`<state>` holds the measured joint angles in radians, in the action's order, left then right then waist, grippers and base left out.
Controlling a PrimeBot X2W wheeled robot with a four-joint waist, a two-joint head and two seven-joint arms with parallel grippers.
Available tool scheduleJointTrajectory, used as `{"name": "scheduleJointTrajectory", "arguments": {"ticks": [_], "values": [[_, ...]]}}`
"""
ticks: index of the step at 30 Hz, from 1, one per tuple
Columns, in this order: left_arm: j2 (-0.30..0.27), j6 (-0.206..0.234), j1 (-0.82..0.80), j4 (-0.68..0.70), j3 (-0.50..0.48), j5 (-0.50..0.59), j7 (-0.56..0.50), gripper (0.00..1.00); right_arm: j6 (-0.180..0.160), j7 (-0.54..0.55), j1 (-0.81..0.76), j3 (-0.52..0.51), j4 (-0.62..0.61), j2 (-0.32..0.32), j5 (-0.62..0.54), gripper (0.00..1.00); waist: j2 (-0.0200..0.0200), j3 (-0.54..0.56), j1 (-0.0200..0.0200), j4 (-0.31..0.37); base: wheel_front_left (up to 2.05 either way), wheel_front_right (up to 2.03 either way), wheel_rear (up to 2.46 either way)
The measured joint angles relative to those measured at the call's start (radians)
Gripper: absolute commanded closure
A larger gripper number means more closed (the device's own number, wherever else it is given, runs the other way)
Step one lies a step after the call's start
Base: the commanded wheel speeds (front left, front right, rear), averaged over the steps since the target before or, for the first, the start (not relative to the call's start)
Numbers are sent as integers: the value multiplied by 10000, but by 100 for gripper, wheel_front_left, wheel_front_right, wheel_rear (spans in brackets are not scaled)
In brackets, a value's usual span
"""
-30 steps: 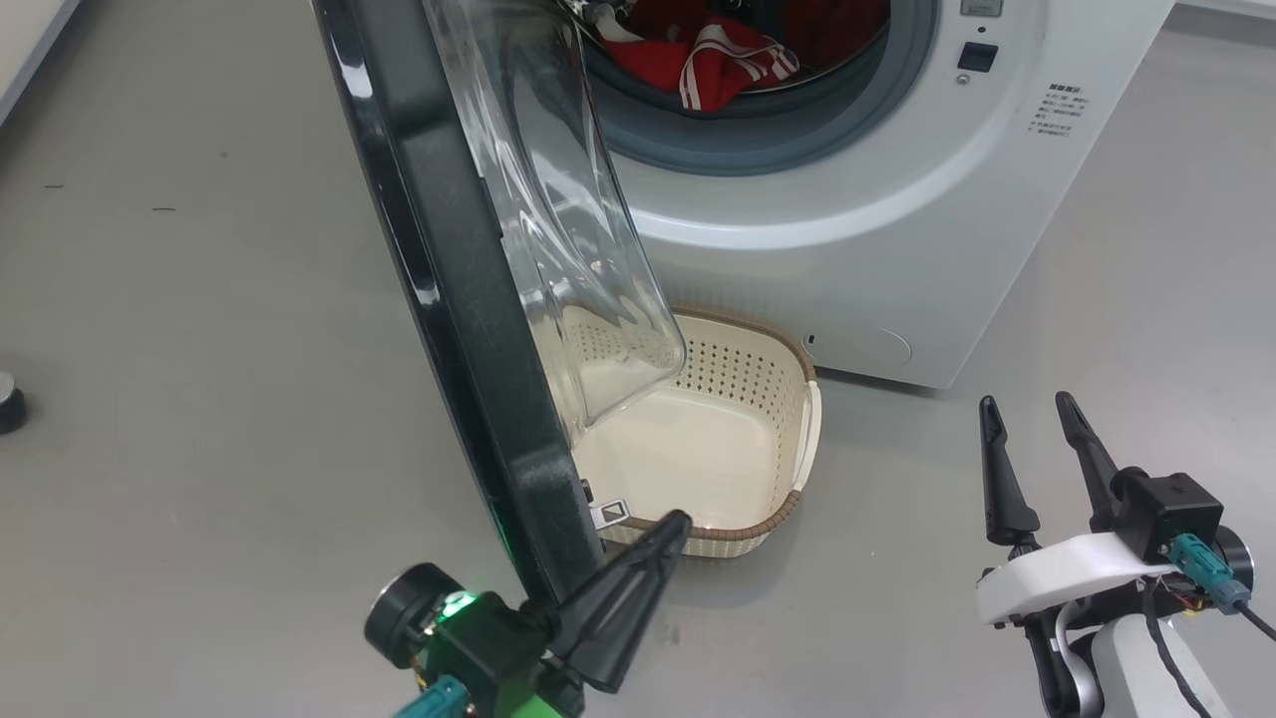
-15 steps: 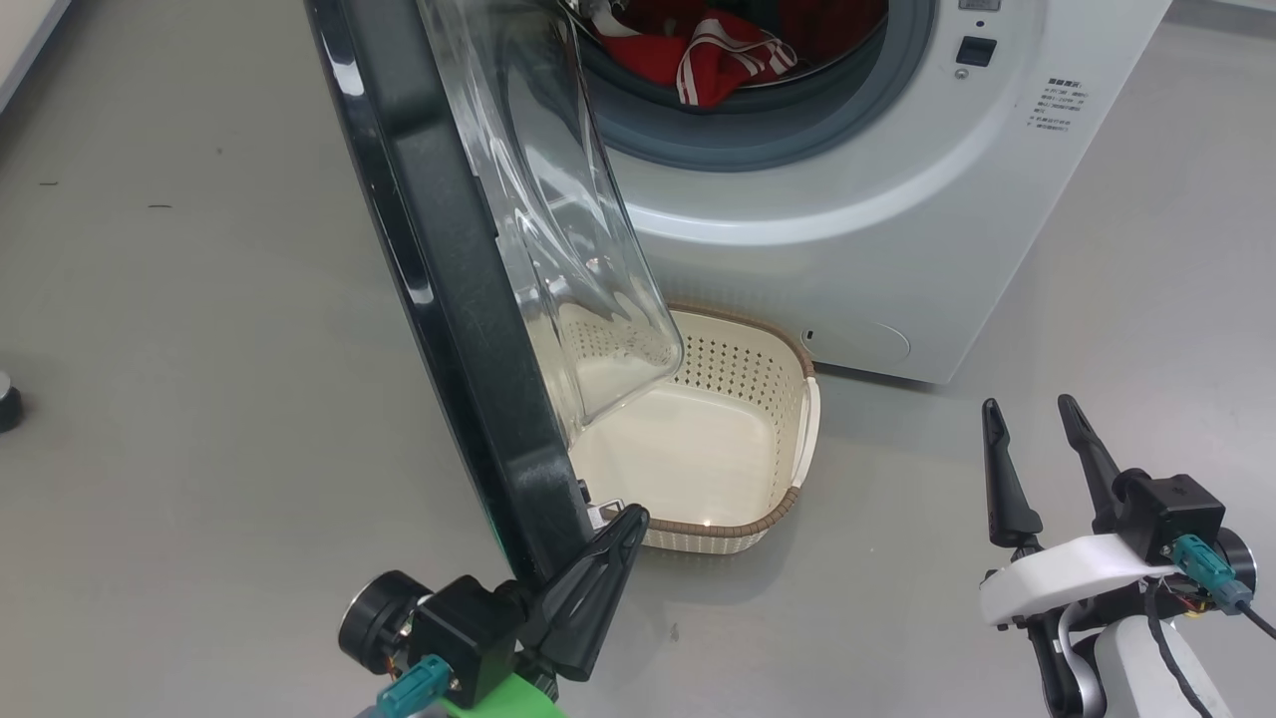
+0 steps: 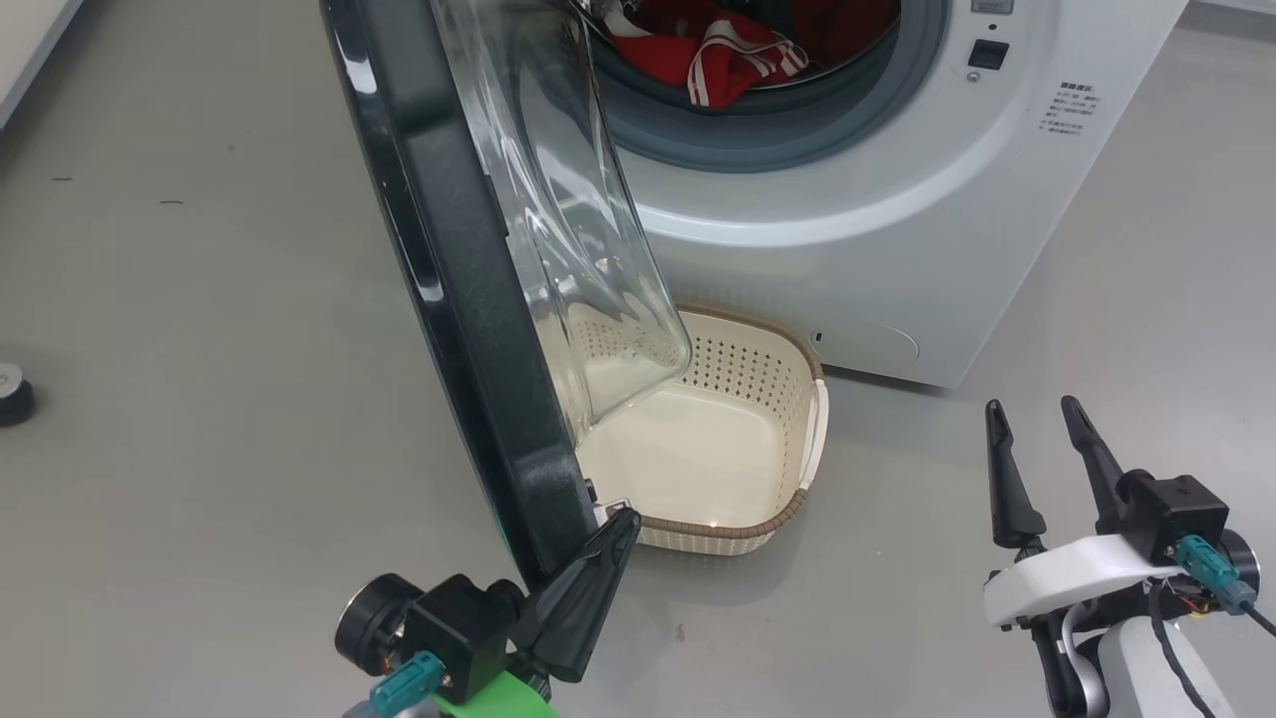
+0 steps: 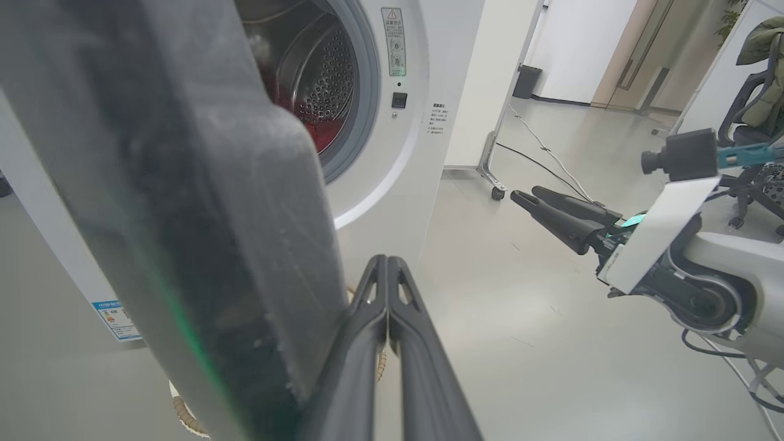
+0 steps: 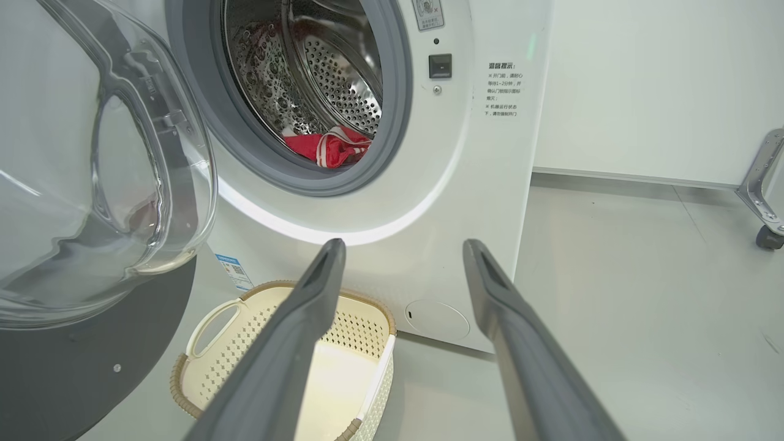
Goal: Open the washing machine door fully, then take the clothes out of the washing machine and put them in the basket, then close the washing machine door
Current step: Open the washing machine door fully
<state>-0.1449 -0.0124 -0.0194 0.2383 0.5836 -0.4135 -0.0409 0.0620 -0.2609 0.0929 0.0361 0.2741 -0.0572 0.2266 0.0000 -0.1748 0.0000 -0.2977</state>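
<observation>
The left hand (image 3: 618, 527), fingers together, is drawn back, set against the washing machine door (image 3: 459, 299) on its left; the farther right hand (image 3: 1032, 404) is spread.

the washing machine door (image 3: 459, 299) stood swung out on the robot's left, its black rim and glass bowl overhanging the left part of the basket (image 3: 768, 519) and walling off that side, with the left gripper (image 3: 618, 524), fingers pressed together, just beside the rim's lower edge. from the right, the drum mouth of the washing machine (image 3: 847, 249) lay unblocked, the clothes (image 3: 733, 65) at its lip. bare floor (image 3: 897, 479) separated the spread right gripper (image 3: 1032, 407) from machine and basket, whose right half lay uncovered
</observation>
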Motion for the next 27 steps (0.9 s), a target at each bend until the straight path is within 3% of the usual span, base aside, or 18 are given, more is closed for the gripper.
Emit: {"name": "scheduleJointTrajectory", "arguments": {"ticks": [27], "values": [[263,880,656,-479,-748,-75,525,100,161,0,-2,-184,132,56,-186,0,0,202,0,-475,0,0,0]]}}
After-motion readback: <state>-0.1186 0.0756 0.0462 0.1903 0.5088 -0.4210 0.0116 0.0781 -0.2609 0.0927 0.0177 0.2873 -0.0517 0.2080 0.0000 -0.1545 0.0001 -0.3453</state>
